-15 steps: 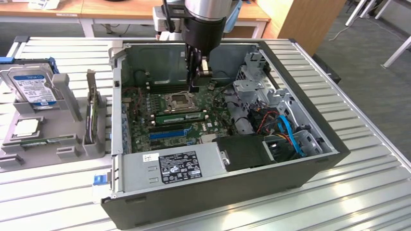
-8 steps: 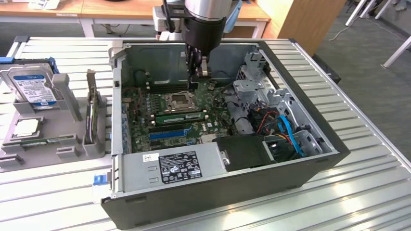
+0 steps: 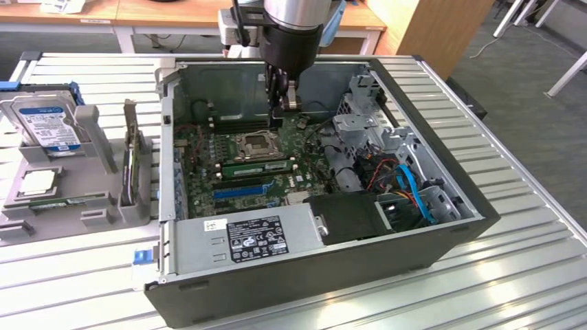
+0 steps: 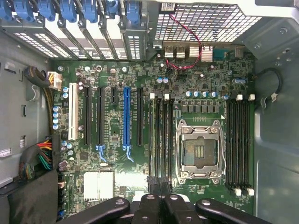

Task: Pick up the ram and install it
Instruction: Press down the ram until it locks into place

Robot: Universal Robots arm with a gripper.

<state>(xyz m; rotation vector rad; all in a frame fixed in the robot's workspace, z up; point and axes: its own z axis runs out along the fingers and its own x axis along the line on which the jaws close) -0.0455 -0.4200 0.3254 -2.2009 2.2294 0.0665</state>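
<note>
The surface (image 3: 513,275) is shiny ribbed metal. The computer case (image 3: 367,275) has matt black outer walls and dull grey sheet metal inside. Its motherboard (image 4: 112,93) is glossy green board, the socket frame (image 4: 200,173) polished metal. At nine o'clock of the case, the hard drive (image 3: 23,110) is silvery metal with a paper label (image 3: 53,130), in a matt grey plastic holder (image 3: 92,127). The tool (image 4: 160,196) looks matt black.

Gripper (image 4: 159,200) cut off at edge in wrist view, power supply label (image 3: 255,237) print unreadable
</note>
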